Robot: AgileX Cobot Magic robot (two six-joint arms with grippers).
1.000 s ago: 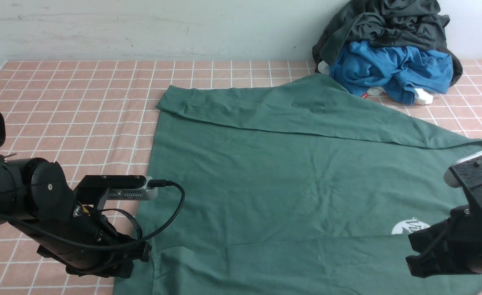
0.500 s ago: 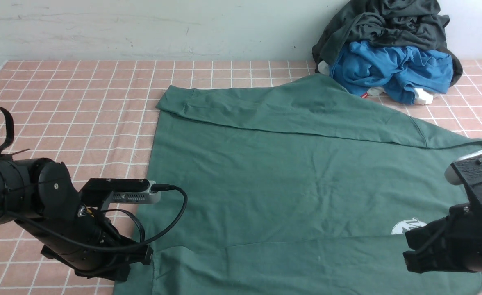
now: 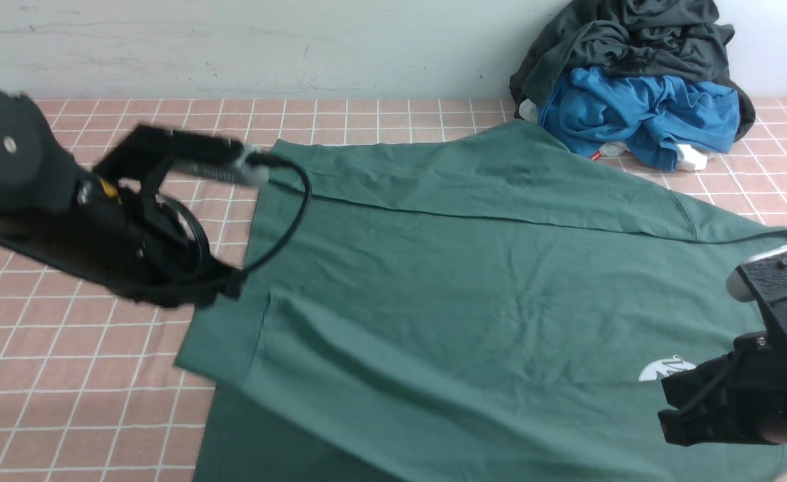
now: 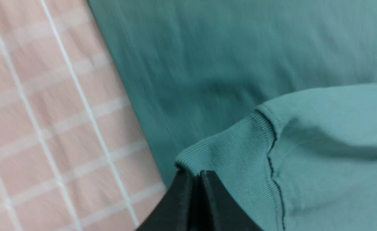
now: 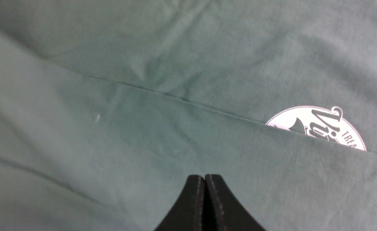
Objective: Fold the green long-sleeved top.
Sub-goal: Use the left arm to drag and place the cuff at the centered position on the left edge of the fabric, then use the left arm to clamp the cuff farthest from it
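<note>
Green long-sleeved top lies spread over the middle of the bench, which is covered in a pink cloth with white grid lines. The top takes up most of the front view, from centre out to 3 and 6 o'clock.

Far sleeve is folded flat across the body, a long band running from 11 toward 3 o'clock.

Left hand is at 9 o'clock of the front view, its arm blurred. The fingers are pressed together and pinch the edge of the ribbed cuff. The near sleeve is held up off the body from that point and runs as a raised slanting sheet toward 5 o'clock. The cuff end hangs over the checked cloth.

Right hand is at 4 o'clock, over the near sleeve. Its fingers are fully closed and no cloth shows between them. Cannot tell whether the tips touch the fabric.

White round logo sits just beyond the right hand, half tucked under the sleeve's edge.

At 1 o'clock, against the pale wall, a crumpled blue garment sits with a dark grey garment heaped on it. The pile touches the top's far edge.
</note>
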